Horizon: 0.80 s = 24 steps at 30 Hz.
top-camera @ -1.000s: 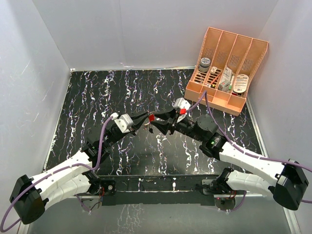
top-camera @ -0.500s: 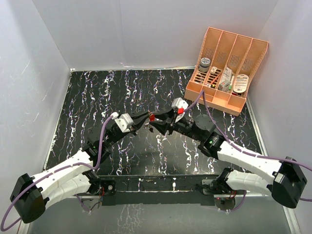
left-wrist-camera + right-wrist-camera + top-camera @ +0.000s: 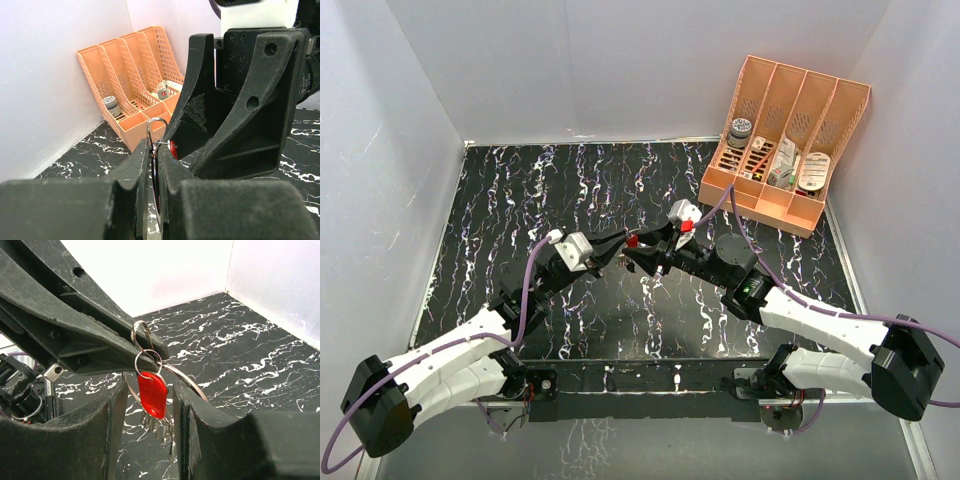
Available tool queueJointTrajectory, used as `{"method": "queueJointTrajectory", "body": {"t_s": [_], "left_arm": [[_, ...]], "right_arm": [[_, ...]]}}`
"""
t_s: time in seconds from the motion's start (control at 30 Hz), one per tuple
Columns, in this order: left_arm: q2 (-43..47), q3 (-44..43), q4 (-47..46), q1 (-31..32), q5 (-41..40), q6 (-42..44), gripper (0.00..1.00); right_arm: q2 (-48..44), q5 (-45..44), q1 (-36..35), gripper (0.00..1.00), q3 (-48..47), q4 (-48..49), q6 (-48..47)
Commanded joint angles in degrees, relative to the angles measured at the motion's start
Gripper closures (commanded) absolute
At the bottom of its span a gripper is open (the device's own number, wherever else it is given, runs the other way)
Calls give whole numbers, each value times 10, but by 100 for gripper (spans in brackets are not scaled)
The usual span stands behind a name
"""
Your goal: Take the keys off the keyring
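I am pinching the keyring (image 3: 189, 381) in my left pincer (image 3: 154, 150), jaws shut on the wire, up off the counter (image 3: 520, 190). My right pincer (image 3: 150, 395) is standing open around the red tag (image 3: 151, 390), the keys (image 3: 159, 426) dangling just below. I should be gripping the red tag and working it off the wire while the left is holding firm. White walls (image 3: 570, 60) are enclosing the black marbled counter, an orange organiser (image 3: 780, 130) sitting far right

White arm shells (image 3: 450, 365), black joints (image 3: 738, 258), purple cables (image 3: 525, 300), matte black fingers (image 3: 240, 440)
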State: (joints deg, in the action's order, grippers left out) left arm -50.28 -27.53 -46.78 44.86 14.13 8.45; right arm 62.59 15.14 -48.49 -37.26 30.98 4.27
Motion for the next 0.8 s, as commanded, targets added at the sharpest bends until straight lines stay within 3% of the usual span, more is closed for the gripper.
{"method": "queueJointTrajectory", "body": {"t_s": [0.0, 0.27, 0.37, 0.5, 0.77], "left_arm": [[-4, -16, -40, 2, 6, -5, 100], [-17, -14, -48, 1, 0, -5, 100], [-17, -14, -47, 1, -6, -2, 100], [-18, -16, -43, 1, -16, 8, 100], [-9, -18, -17, 1, -49, 39, 100]], "right_arm": [[1, 8, -3, 61, -18, 54, 10], [7, 15, -3, 63, -29, 54, 14], [14, 19, -2, 86, -37, 48, 17], [15, 28, -3, 100, -45, 29, 17], [-23, 34, -3, 100, -63, -44, 12]]}}
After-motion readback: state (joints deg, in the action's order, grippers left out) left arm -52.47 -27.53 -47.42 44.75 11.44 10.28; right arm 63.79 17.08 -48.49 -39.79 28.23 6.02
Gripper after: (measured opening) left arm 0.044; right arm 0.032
